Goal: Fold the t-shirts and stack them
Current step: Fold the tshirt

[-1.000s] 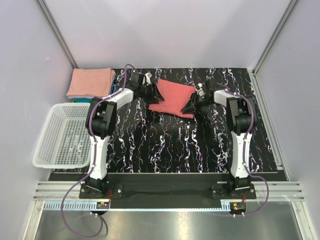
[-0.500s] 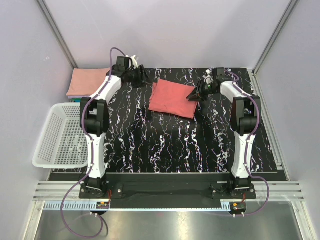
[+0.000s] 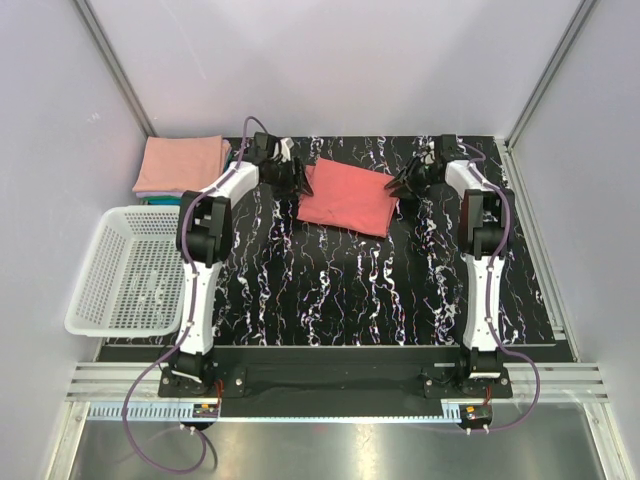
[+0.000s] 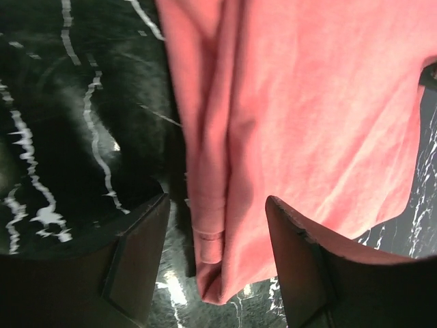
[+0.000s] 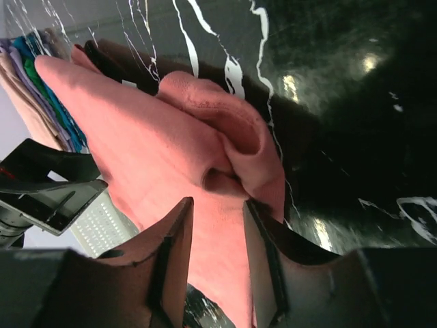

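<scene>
White panel walls close in a black table [image 3: 340,290] veined with white. The coral-red t-shirt [image 3: 345,198] lies folded into a rough rectangle near the middle of the table's far edge, flat on the surface. At the far left corner sits a stack of folded shirts, a salmon-pink t-shirt [image 3: 180,163] on top and a sliver of teal t-shirt [image 3: 153,199] under it. A white mesh basket [image 3: 90,280] stands at the left edge, just nearer than the stack.

The left gripper [image 3: 288,180] is down at the coral shirt's left side. In the left wrist view its fingers [image 4: 140,263] are spread wide, and the shirt's doubled, hemmed edge [image 4: 212,225] runs between them without being pinched.

The right gripper [image 3: 405,185] is at the shirt's right side. In the right wrist view its fingers [image 5: 171,260] stand partway apart. Coral cloth [image 5: 150,150] shows in the gap and a puckered fold rises just ahead of the tips. The pads do not appear to clamp it.
</scene>
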`<state>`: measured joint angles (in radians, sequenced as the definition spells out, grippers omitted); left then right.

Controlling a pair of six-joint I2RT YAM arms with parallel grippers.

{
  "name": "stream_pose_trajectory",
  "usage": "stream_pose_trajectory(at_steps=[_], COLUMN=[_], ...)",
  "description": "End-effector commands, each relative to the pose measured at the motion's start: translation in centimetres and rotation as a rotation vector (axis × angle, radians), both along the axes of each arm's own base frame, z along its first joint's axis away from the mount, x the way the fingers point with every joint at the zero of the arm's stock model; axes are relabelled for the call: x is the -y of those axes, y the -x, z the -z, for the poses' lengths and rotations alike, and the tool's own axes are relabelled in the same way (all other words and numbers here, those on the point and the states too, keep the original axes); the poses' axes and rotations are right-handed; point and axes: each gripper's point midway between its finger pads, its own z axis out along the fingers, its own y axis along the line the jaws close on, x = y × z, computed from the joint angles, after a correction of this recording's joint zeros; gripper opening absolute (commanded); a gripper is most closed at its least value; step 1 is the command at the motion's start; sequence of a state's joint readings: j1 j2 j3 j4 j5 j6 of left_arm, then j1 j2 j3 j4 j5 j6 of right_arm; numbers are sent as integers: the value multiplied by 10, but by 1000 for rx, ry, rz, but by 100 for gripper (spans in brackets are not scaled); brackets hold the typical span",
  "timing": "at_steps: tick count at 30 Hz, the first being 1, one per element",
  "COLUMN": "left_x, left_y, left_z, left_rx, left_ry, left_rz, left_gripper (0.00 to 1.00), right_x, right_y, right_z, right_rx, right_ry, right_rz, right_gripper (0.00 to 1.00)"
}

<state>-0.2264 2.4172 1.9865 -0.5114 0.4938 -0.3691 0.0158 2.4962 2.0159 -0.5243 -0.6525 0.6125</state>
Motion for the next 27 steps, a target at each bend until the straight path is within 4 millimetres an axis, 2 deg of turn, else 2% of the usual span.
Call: stream_pose_trajectory(at_steps=[1,4,5,7,8,10,11,12,15,17,22,25,27], left_x=[-2,-11,-14,-19,-20,-22,-22,-21,-20,-22,-16,-11,-7], left_y=[-2,-5,-6,-9,-12,-16,-16,-16,-18,-20,-16,-15,-9], left_z=[-1,2,2,5,7,13,15,17,26,32,38,38,40], left_rx=[22,31,30,28,24,12,4,-7,-11,-21,-23,-20,-45], left_ry=[-41,-103,-118,-139,-139,-144,-143,-140,-162,-179,-199,-227,-223], left_rz=[20,-4,-21,-64,-97,-139,-152,-172,-196,-207,-174,-161,-158], left_gripper=[66,66,66,67,66,67,67,67,67,68,68,65,55], right_x=[13,15,15,10,8,6,5,5,9,13,10,7,8], right_y=[-8,-1,0,8,11,21,25,28,36,35,31,39,41], right_z=[-16,-33,-49,-61,-83,-91,-108,-113,-120,-120,-125,-127,-130], right_rx=[27,43,67,80,118,129,163,171,180,175,178,163,157], right_ry=[66,86,81,45,35,31,28,27,68,90,75,83,104], right_rz=[25,5,8,11,11,7,-2,-9,-28,-10,0,-11,-20], right_gripper=[44,47,47,48,50,51,52,53,54,54,55,55,55])
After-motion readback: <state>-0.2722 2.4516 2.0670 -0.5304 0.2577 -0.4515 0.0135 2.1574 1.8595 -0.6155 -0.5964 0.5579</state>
